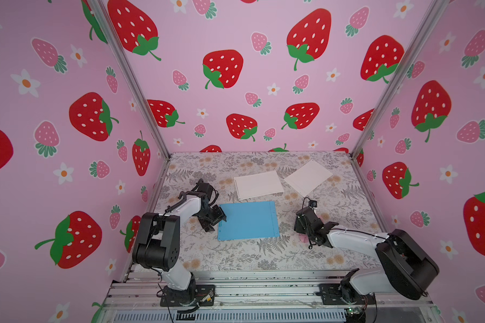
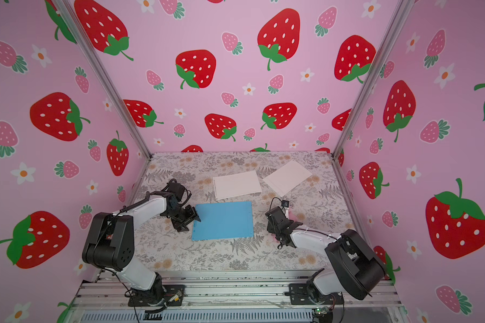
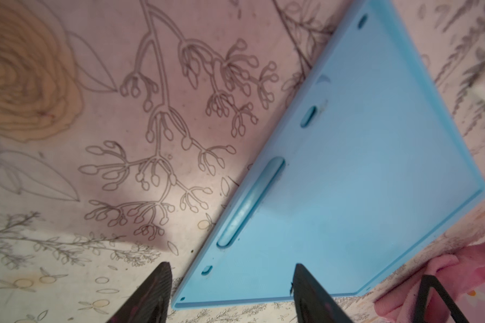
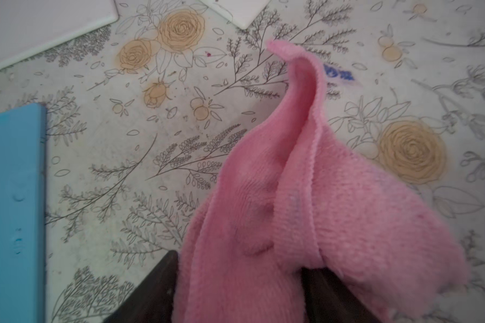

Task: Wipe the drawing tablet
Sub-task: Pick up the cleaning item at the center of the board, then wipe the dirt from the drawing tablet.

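Observation:
The light blue drawing tablet (image 1: 248,221) (image 2: 223,221) lies flat in the middle of the table, and in both top views its face is plain. My left gripper (image 1: 217,222) (image 3: 231,279) is open at its left edge. One finger hangs over the tablet (image 3: 361,167), the other over the tablecloth beside its corner. Right of the tablet, my right gripper (image 1: 303,223) (image 4: 240,265) is open around a pink cloth (image 4: 305,195). The cloth bunches up between the fingers and drapes onto the table. The tablet's edge (image 4: 11,209) shows beside it.
Two white sheets (image 1: 258,184) (image 1: 308,177) lie behind the tablet toward the back wall. A small blue smear (image 4: 338,74) marks the flowered tablecloth near the cloth. Strawberry-print walls close in the left, back and right sides.

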